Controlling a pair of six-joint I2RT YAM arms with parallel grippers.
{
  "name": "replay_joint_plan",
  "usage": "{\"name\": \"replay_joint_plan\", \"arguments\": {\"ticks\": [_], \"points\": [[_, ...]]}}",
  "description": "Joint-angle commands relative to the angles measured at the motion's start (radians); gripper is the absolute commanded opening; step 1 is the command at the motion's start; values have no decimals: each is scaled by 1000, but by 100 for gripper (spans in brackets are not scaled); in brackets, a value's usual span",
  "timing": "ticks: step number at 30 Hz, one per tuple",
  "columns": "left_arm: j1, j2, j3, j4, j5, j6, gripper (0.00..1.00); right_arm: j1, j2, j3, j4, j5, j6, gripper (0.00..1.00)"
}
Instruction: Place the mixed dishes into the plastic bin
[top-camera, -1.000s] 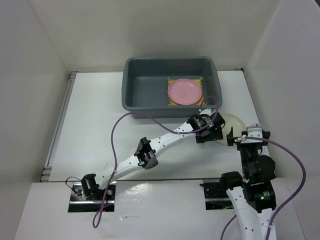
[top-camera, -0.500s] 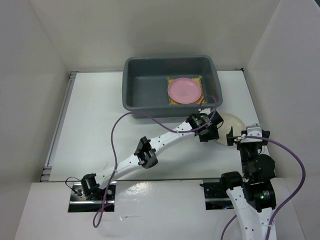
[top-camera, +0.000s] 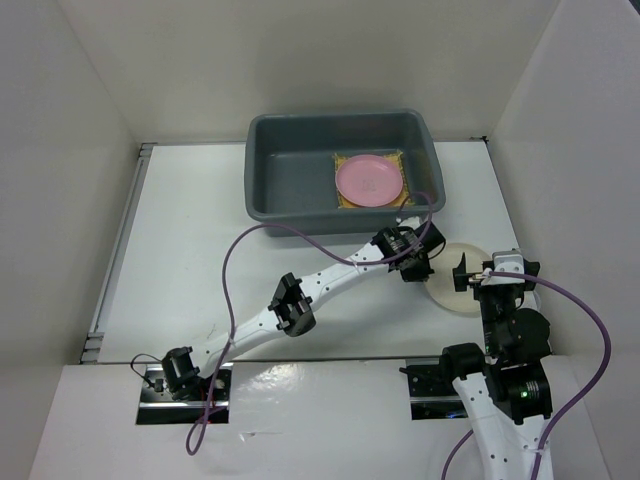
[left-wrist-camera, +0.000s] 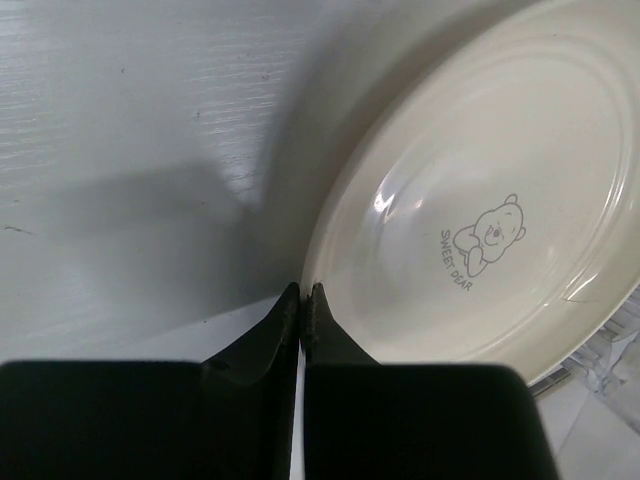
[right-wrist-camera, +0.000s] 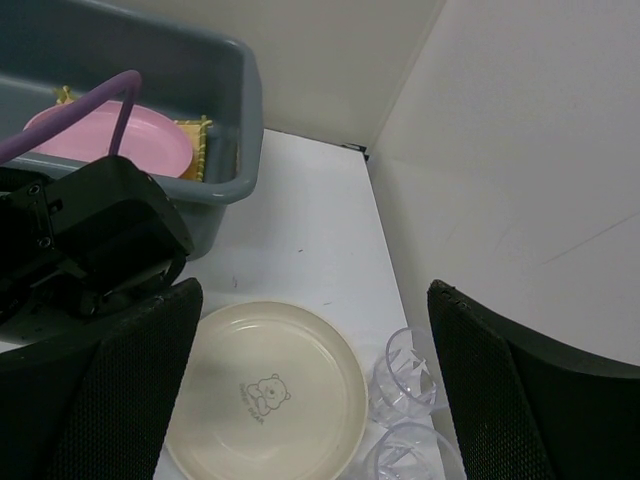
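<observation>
Cream plate (right-wrist-camera: 265, 390) lies flat, face up, left gripper (left-wrist-camera: 303, 300) closed at rim.

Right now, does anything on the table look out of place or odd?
Yes. The left gripper is shut tip to tip at the rim of the cream plate, seemingly with no rim between its fingers. The plate lies flat on the table, outside the bin. It looks like a missed grasp.
</observation>
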Motion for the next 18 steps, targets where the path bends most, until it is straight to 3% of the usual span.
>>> {"name": "replay_joint_plan", "arguments": {"ticks": [1, 6, 12, 18], "points": [[6, -17, -5, -165, -84, 42, 0, 10, 14, -2, 48, 14, 15, 97], [18, -105, -5, -248, -132, 76, 0, 10, 5, -2, 48, 14, 15, 97], [64, -259, -5, -248, -69, 250, 0, 10, 5, -2, 48, 14, 15, 97], [73, -474, -137, -248, -115, 319, 0, 10, -4, -2, 48, 14, 15, 97]]}}
